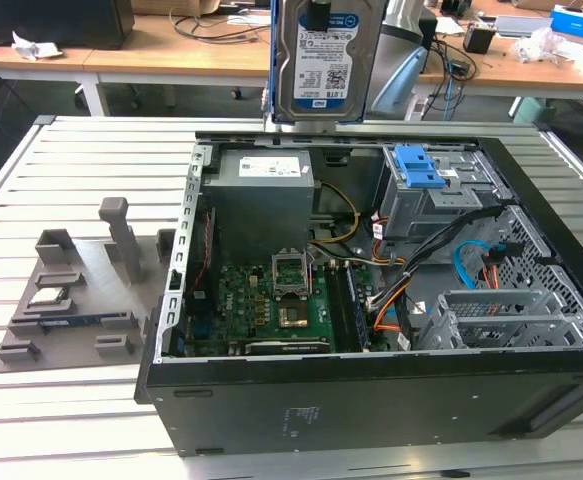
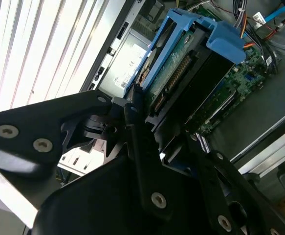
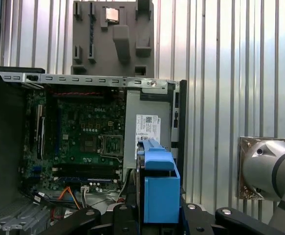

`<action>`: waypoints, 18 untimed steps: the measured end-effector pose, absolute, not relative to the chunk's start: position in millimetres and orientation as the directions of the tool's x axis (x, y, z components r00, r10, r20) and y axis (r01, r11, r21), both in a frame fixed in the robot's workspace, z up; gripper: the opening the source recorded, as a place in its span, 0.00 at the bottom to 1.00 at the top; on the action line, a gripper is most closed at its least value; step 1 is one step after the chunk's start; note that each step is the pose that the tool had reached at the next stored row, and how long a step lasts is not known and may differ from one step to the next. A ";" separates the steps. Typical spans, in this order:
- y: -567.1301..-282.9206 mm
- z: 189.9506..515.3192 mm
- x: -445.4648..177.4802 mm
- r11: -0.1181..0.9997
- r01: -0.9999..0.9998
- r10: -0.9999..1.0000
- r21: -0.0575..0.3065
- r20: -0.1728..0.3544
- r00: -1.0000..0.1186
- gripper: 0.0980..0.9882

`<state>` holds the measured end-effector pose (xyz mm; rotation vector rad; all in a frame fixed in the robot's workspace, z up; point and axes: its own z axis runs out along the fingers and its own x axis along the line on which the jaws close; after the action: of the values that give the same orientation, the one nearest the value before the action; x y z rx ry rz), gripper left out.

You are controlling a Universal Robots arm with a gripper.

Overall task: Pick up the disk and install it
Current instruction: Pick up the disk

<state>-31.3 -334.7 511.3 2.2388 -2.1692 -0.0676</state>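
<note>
Case wall first: open computer case [image 1: 371,400] lies on its side on the slatted surface [image 1: 71,420], dark near wall toward the exterior camera. Just outside the case, on the exterior view's left, sits a grey fixture plate [image 1: 71,300] carrying 1 small square processor chip [image 1: 49,296]; it is not the task item.

Inside the case, nearest part of the floor: green motherboard [image 1: 271,300] with its processor socket [image 1: 291,268]. Deeper in, grey power supply [image 1: 261,195] against the far wall. Beside it, toward the exterior view's right, is a grey drive cage [image 1: 441,200] with a blue latch [image 1: 418,165]. No drive visible in that cage.

Above the far edge of the case hangs the disk [image 1: 319,60]: upright, label facing the exterior camera, clear of the case and touching nothing in it. Second wrist view shows the pincer [image 2: 164,127] closed tight on the disk. Its black fingers [image 2: 132,122] press both sides, and the blue side rails [image 2: 220,36] stick out past them toward the case interior.

Behind the case: wooden benches [image 1: 171,55] with clutter, not relevant.

Progress, judged: pick-up done, disk lifted and carried over the case. Install not done, since the disk is in no bay. Roughly halfway. Which bay it belongs in, cannot tell.
</note>
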 end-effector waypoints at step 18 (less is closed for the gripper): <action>-363.8 511.0 -31.3 -0.032 -0.998 -0.999 0.047 -0.015 0.031 0.30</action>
<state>-31.3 -363.8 511.0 2.2388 -2.1692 -0.0676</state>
